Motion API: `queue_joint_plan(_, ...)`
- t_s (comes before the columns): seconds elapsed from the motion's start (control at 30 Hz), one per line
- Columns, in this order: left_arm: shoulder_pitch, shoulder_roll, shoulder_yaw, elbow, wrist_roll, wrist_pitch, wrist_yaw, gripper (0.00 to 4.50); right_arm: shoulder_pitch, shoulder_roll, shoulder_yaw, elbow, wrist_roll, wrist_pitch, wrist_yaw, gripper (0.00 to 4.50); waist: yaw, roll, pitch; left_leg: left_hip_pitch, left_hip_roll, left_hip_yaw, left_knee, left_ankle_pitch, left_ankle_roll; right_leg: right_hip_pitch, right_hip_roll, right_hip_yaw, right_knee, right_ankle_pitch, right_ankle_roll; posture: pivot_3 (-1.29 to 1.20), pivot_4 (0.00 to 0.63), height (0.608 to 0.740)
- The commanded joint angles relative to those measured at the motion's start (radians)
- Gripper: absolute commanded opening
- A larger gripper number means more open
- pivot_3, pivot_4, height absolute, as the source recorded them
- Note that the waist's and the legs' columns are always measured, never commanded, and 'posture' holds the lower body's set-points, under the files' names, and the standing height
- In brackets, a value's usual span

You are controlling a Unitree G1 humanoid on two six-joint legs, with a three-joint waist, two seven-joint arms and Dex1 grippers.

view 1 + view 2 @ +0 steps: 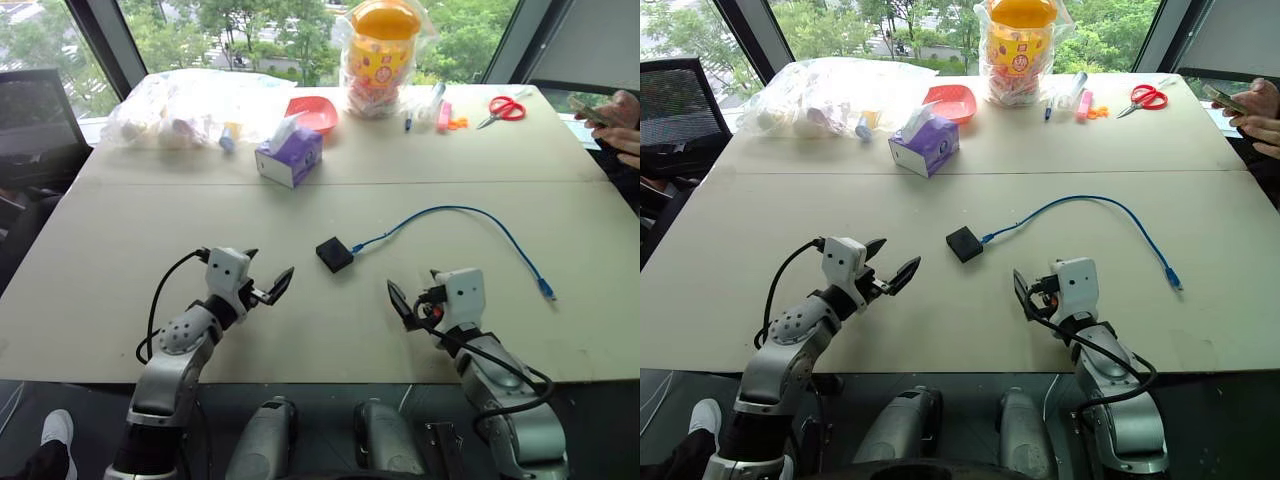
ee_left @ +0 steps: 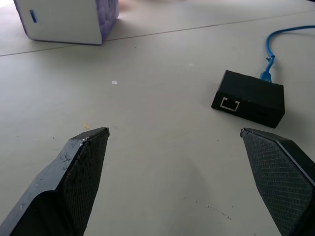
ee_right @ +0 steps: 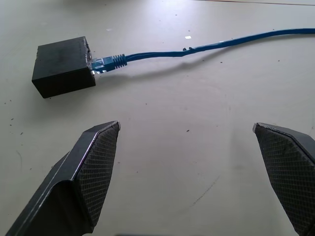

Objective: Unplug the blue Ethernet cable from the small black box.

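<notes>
right gripper [image 3: 187,162] wide apart, blue Ethernet cable [image 3: 197,48] plugged into small black box [image 3: 63,66]

A bright-blue cable [image 3: 197,48] with a clear plug is seen at a matte-black box [image 3: 63,67]. The table [image 1: 150,260] is coloured pale beige. A crosshatch pattern is borne by the black fingers [image 3: 96,162]. A purple-and-white tissue box [image 1: 290,157] and red scissors [image 1: 503,108] are seen.

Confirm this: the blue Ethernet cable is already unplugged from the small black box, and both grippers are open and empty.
Not quite. The blue Ethernet cable is plugged into the small black box, as the right wrist view shows. The rest holds: the left gripper and right gripper are open and empty.
</notes>
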Motion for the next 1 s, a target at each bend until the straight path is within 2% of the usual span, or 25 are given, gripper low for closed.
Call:
queue_joint_plan(0.03,-0.012,0.015,0.015,-0.015,-0.017,-0.003,-0.016,4.46,-0.012,-0.016,0.0,-0.021,0.002,-0.019,0.014,4.5,-0.001,0.0,0.0,0.0,0.0,0.0,0.0,0.0,0.0,0.0,0.0,0.0,0.0,0.0,0.0,0.0,0.15,0.74)
queue_joint_plan(0.3,-0.025,0.064,0.002,-0.044,-0.067,0.044,-0.089,4.46,-0.086,-0.089,-0.062,-0.014,0.062,0.044,0.077,4.5,-0.001,0.0,0.0,0.0,0.0,0.0,0.003,0.0,0.0,0.0,0.0,0.0,0.003,0.0,0.0,0.0,0.15,0.74)
queue_joint_plan(0.47,-0.061,0.091,0.005,-0.038,-0.105,0.101,-0.129,4.46,-0.158,-0.172,-0.094,-0.007,0.126,0.128,0.156,4.5,0.0,0.0,0.0,0.0,0.0,0.0,0.007,0.0,0.0,0.001,0.0,0.0,0.004,0.0,0.0,0.0,0.15,0.74)
queue_joint_plan(0.6,-0.073,0.181,-0.003,-0.03,-0.164,0.163,-0.261,4.46,-0.219,-0.284,-0.083,-0.02,0.196,0.225,0.265,4.5,-0.001,0.0,0.0,-0.001,0.0,0.0,0.008,0.0,0.0,0.001,0.0,0.0,0.005,0.0,0.0,0.0,0.15,0.74)
queue_joint_plan(0.77,-0.154,0.284,0.027,0.044,-0.227,0.221,-0.394,4.46,-0.434,-0.471,-0.012,0.092,0.222,0.303,0.434,4.5,-0.007,0.0,0.001,-0.001,0.001,0.0,0.011,0.0,0.0,0.001,0.0,0.0,0.005,0.0,-0.001,0.0,0.15,0.74)
queue_joint_plan(0.87,-0.194,0.323,0.023,0.081,-0.245,0.237,-0.452,4.46,-0.571,-0.537,0.053,0.205,0.212,0.296,0.528,4.5,-0.009,0.0,0.001,-0.001,0.001,0.0,0.011,0.0,0.0,0.001,0.0,0.0,0.005,0.0,-0.002,0.0,0.15,0.74)
queue_joint_plan(1.0,-0.258,0.342,0.028,0.135,-0.248,0.234,-0.495,4.46,-0.816,-0.604,0.276,0.437,0.094,0.203,0.744,4.5,-0.015,0.0,0.001,-0.002,0.001,0.001,0.01,-0.001,0.001,0.0,0.0,-0.001,0.004,0.0,-0.001,0.0,0.15,0.74)
